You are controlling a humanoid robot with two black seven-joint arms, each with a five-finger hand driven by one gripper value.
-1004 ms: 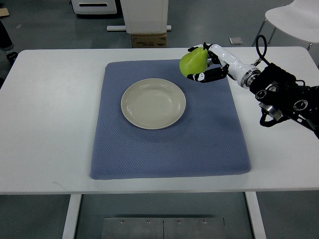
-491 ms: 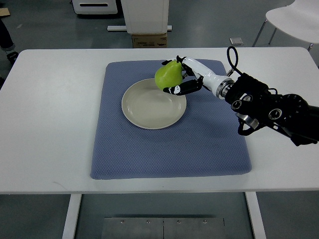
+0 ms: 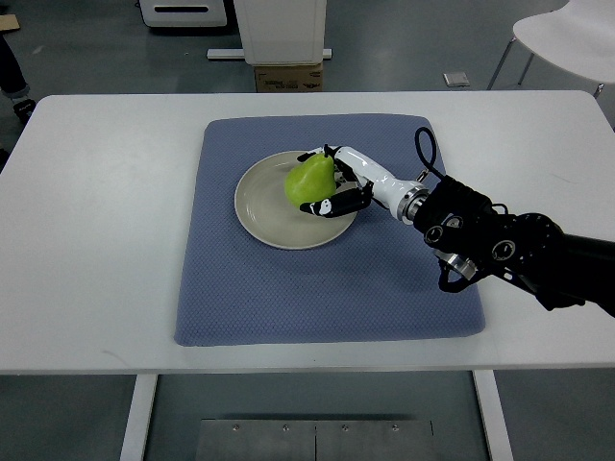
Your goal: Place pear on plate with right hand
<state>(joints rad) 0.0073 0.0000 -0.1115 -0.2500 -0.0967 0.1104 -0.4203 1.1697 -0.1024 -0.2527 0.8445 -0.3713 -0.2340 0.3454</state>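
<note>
From my remote station, I see the green pear (image 3: 307,180) over the right half of the plate (image 3: 264,206), inside its rim; whether its base touches the dish I cannot tell from this steep view. The right hand (image 3: 338,184) is clamped on the pear: dark-tipped fingers (image 3: 325,204) curl under its near side, and others wrap its far side at the top. The white forearm (image 3: 380,185) runs from the hand toward the lower right, joining the black arm housing (image 3: 480,240), which enters from the picture's right edge and overhangs the right part of the mat. A black cable loop (image 3: 423,149) rises just behind the wrist. The plate is round, pale cream, and sits on the upper middle of a blue-grey mat (image 3: 317,288), which lies flat on the white bench (image 3: 96,240). I see bare bench on all sides of the mat, widest at left and right. Beyond the far edge of the bench, a cardboard box (image 3: 286,77) stands on the grey floor beneath a white cabinet (image 3: 281,29). A white chair (image 3: 567,34) shows at the upper right corner, and a small grey object (image 3: 455,79) lies on the floor near it. The left arm does not show anywhere in this view.
</note>
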